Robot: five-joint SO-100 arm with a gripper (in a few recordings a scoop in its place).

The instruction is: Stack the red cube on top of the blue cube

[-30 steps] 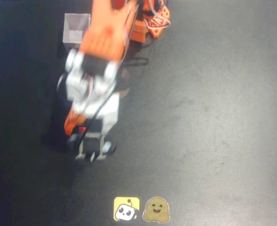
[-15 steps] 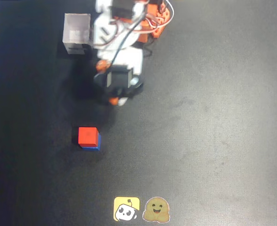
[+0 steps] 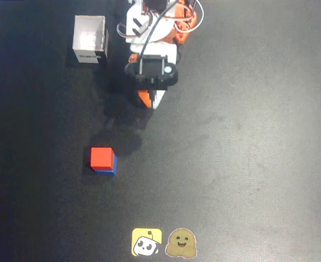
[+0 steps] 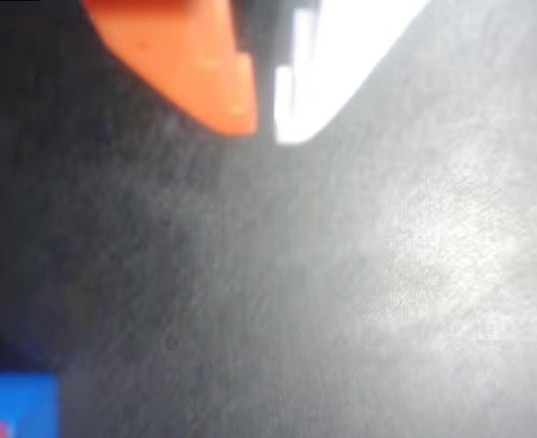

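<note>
Seen from overhead: red cube point(image 3: 101, 157) sitting squarely on top of blue cube point(image 3: 107, 171), with just a thin blue strip showing along the lower and right edges of the stack. Stack well apart from the hand point(image 3: 149, 100), with bare table point(image 3: 248, 142) between them and a soft shadow lying just above the cubes. Near the top left, a white open-topped box point(image 3: 89, 39), upright, just left of the orange and white arm point(image 3: 152, 33) and not touching it. At the bottom edge, two stickers side by side: a yellow one point(image 3: 146, 242) with a small cartoon figure and a brown smiling blob point(image 3: 181, 243), both well below the stack. Nothing lying between the hand and the cubes.

From the wrist: orange finger point(image 4: 191, 64) and white finger point(image 4: 342, 64) with tips drawn nearly together, a narrow dark slit between, nothing gripped — closed and empty. Blue cube point(image 4: 15, 401) cut off in the lower left corner, a sliver of red at the very bottom edge, too blurred for detail. Box and stickers visible from overhead alone; finger tips clearer in the wrist view.

Table dark, matte, faintly grained, with a pale glare patch on the right in both views. No room beyond the table visible.
</note>
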